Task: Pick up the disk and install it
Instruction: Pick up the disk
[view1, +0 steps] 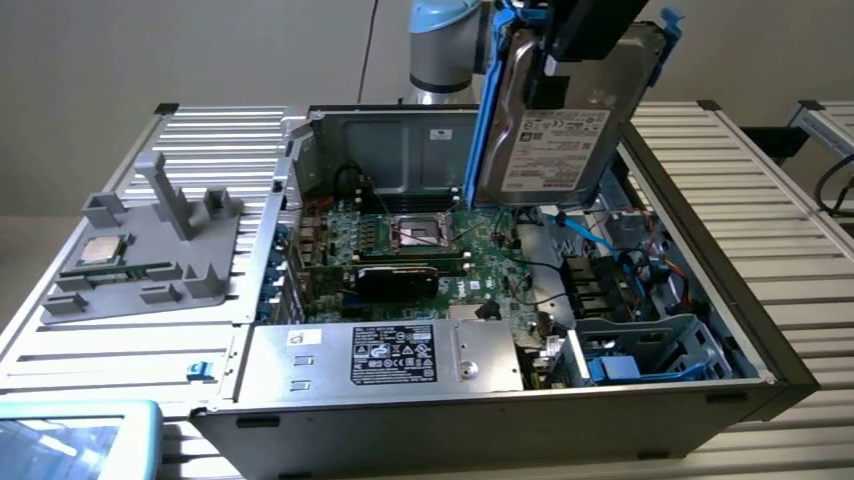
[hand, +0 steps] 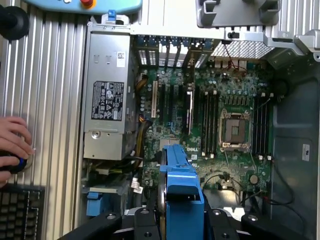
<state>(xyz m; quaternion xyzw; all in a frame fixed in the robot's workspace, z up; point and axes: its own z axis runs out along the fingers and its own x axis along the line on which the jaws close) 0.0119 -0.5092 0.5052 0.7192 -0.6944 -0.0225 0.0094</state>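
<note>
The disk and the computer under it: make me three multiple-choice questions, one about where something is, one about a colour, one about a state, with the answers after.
1. Where is the disk?
A. Held up over the open computer case
B. Lying on the table beside the case
C. Seated in a drive bay

2. What colour is the carrier frame around the disk?
A. Red
B. Yellow
C. Blue

3. How is the gripper?
A. Open and empty
B. Shut on the disk
C. Shut on a cable

Answers:
1 A: in the exterior view the disk hangs on edge above the case's boards, clear of them.
2 C: both views show blue plastic along its edges.
3 B: the black fingers clamp the disk's upper end.
</note>
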